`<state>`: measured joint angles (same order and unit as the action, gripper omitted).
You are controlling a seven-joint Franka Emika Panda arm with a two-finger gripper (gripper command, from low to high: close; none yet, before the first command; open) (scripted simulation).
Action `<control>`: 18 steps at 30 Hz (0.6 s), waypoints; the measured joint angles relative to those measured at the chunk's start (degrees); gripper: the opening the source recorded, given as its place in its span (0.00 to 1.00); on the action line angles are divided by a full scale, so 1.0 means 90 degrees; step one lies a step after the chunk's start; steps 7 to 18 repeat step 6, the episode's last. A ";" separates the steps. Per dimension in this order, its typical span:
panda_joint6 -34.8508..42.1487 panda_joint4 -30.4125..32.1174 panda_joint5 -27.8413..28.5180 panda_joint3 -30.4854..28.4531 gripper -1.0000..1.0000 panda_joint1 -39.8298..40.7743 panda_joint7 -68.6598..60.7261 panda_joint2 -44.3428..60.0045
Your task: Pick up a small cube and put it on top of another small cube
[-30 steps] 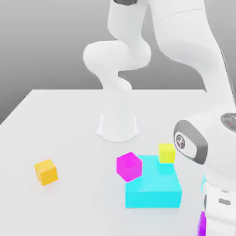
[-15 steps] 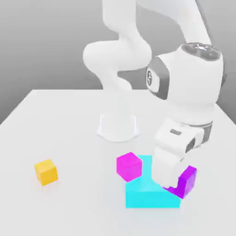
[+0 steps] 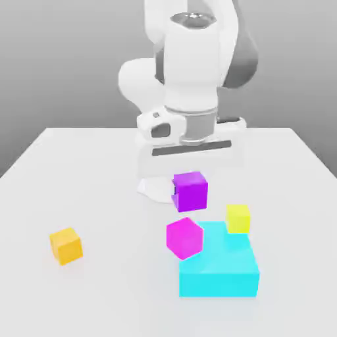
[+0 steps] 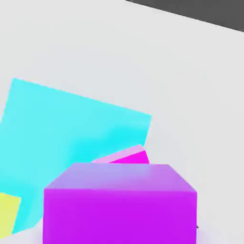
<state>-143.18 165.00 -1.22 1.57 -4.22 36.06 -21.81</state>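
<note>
Violet cube, clenched in the end effector, has swung up from the surface edge; stacking onto another cube comes next.

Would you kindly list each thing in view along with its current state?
gripper: shut on the violet cube, pointing down.
violet cube: held, lifted clear of the table.
magenta cube: on top of the cyan block, at its left edge.
cyan block: flat on the table.
yellow cube: on top of the cyan block's far edge.
orange cube: on the table, apart.
</note>
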 joint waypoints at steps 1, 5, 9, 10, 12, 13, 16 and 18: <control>-0.0259 0.0057 0.0000 0.0006 0.00 0.0008 0.0007 0.0204; -0.0745 0.0156 0.0010 0.0018 1.00 0.0021 0.0022 0.0590; -0.0745 0.0156 0.0010 0.0018 1.00 0.0021 0.0022 0.0590; -0.0745 0.0156 0.0010 0.0018 1.00 0.0021 0.0022 0.0590; -0.0745 0.0156 0.0010 0.0018 1.00 0.0021 0.0022 0.0590; -0.0745 0.0156 0.0010 0.0018 1.00 0.0021 0.0022 0.0590; -0.0745 0.0156 0.0010 0.0018 1.00 0.0021 0.0022 0.0590; -0.0745 0.0156 0.0010 0.0018 1.00 0.0021 0.0022 0.0590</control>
